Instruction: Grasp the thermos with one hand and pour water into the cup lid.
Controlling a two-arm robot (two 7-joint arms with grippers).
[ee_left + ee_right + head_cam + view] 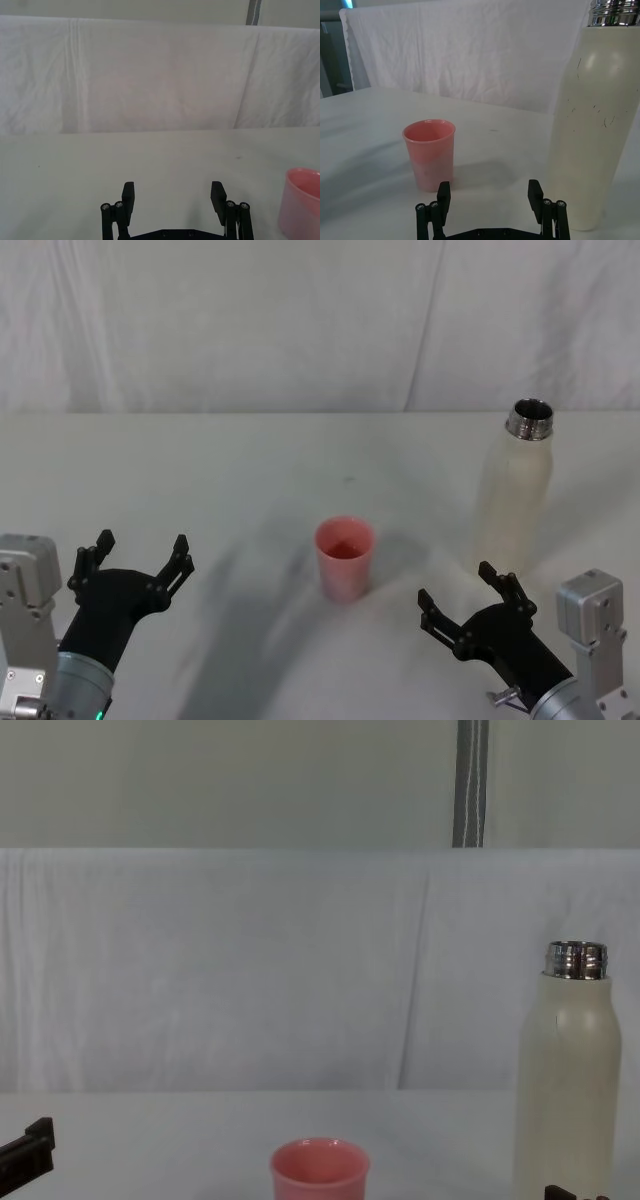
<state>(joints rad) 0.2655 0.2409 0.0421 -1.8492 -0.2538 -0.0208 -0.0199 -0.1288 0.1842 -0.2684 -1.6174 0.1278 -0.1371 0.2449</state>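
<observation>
A: From the head view, how does the thermos look?

B: Tall, cream-white, upright on the white table, with an open, shiny steel neck. It stands to the right, farther back than the cup lid, a short pink cup near the table's middle. The two are well apart.

A: And the grippers?

B: The right gripper sits just in front of the thermos base, fingers spread and holding nothing. The left gripper is at the near left, well apart from the cup lid, fingers spread wide and empty too. The cup lid stands on the tabletop between them, and a white cloth backdrop closes off the far edge.

A: What does the left wrist view add?

B: The left gripper faces open table and cloth, its fingers parted. The cup lid shows at one edge, partly cut off.

A: The right wrist view?

B: The thermos stands close, slightly to one side of the parted fingers of the right gripper, with small dark scuff marks on its body. The cup lid stands beyond the other finger, plain rim up. Its inside looks darker lower down, though I can't tell whether anything is in it.

A: The chest view?

B: The thermos rises far higher than the cup lid, with clear space between them. A grey pole stands behind the cloth.
</observation>
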